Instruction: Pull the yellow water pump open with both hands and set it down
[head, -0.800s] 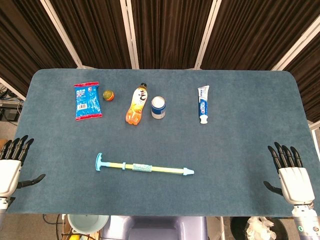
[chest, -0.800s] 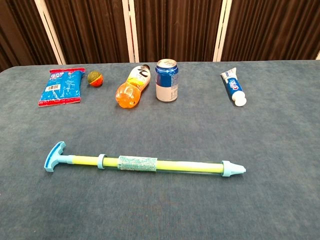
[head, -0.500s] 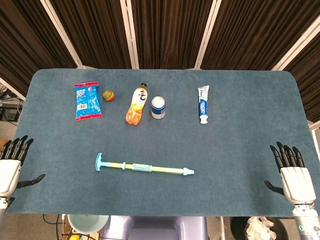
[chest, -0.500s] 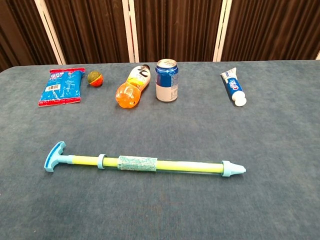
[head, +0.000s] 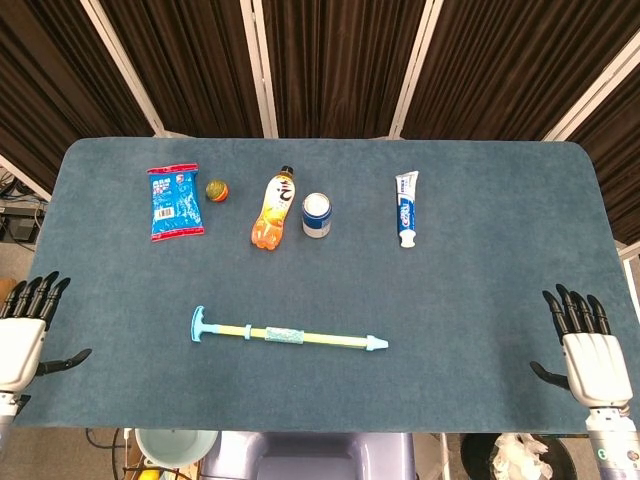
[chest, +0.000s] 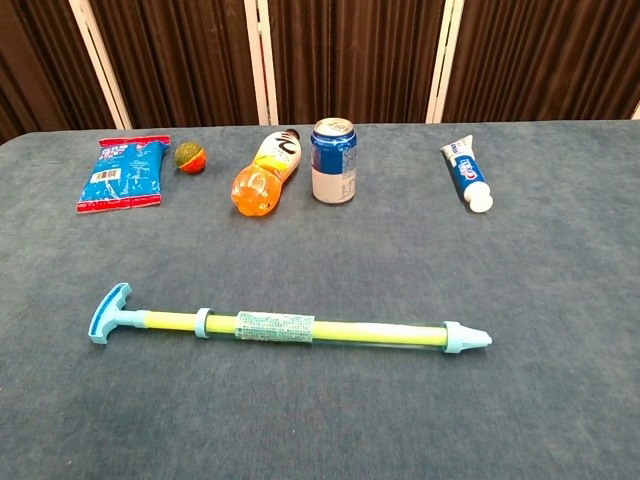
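The yellow water pump (head: 288, 335) lies flat on the blue bench (head: 480, 290), near its front edge, with the T-handle toward the left hand (head: 20, 340) and the nozzle toward the right hand (head: 590, 358). Both hands hover at the bench's front corners, well apart from the pump, fingers spread wide, holding nothing

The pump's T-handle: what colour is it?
Light blue, unlike the yellow barrel; the T-handle shows best in the chest view.
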